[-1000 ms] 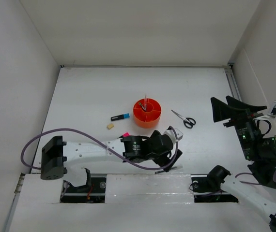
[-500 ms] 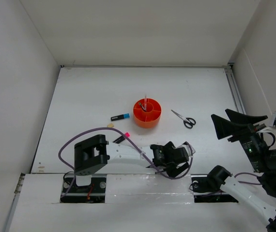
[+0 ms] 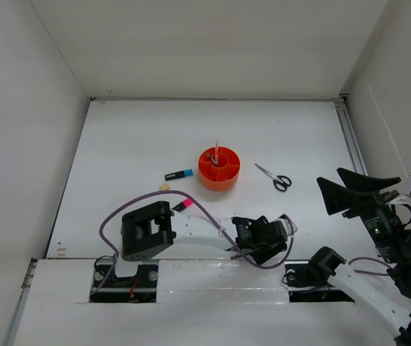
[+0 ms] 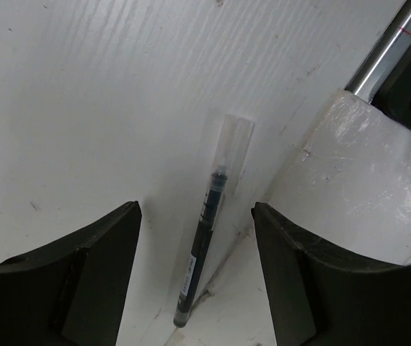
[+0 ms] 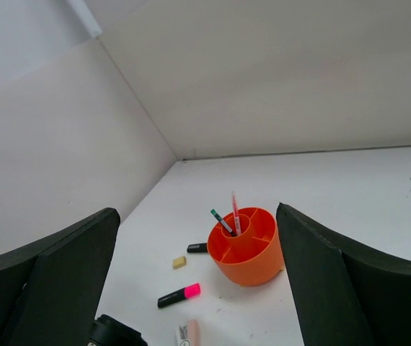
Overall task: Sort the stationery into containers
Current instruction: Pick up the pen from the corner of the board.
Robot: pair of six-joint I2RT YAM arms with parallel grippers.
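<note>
Sorting is under way but mostly unfinished. Round orange organiser (image 3: 218,168) sits near the middle of the white tabletop (image 3: 133,137). Two items stand in it: a pink pen (image 5: 235,214), upright, and a dark pen (image 5: 222,221) leaning to one side. Both rise from around the centre, probably from the central cup, though the exact compartment is hard to tell. The wedge compartments that show in the right wrist view look empty.

Everything else lies loose on the tabletop. A blue-capped marker (image 3: 179,174) lies just left of the organiser. A tan eraser (image 3: 164,187) is a little nearer the arms. A pink-capped marker (image 3: 182,205) is nearer still, partly beside the left arm. Black-handled scissors (image 3: 274,176) lie to the right of the organiser, apart from it. A small pink-and-white part of the left arm shows at the bottom of the right wrist view.

A thin black pen (image 4: 202,245) with a clear cap lies flat along the raised ledge (image 4: 350,180) at the near edge of the tabletop. The left fingers (image 4: 195,213) are low over it, one on each side, moderately apart and not touching it. The right fingers (image 5: 197,211) are raised at the right side, spread wide and holding nothing.

By this reckoning, two items are sorted and five remain, the ledge pen likely next.
</note>
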